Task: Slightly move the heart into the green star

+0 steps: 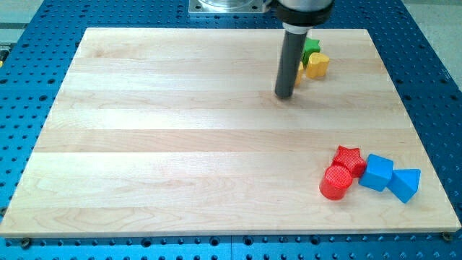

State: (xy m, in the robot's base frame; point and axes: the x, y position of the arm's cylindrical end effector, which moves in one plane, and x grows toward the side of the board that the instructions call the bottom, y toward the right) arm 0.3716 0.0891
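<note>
A yellow heart lies near the view's top right of the wooden board. A green star sits just above and left of it, touching it and partly hidden behind the rod. A bit of another yellow block peeks out at the rod's right side. My tip rests on the board just left of and below the yellow heart, a short gap away from it.
A red star, a red cylinder, a blue cube and a blue triangle cluster at the view's bottom right. The blue perforated table surrounds the board.
</note>
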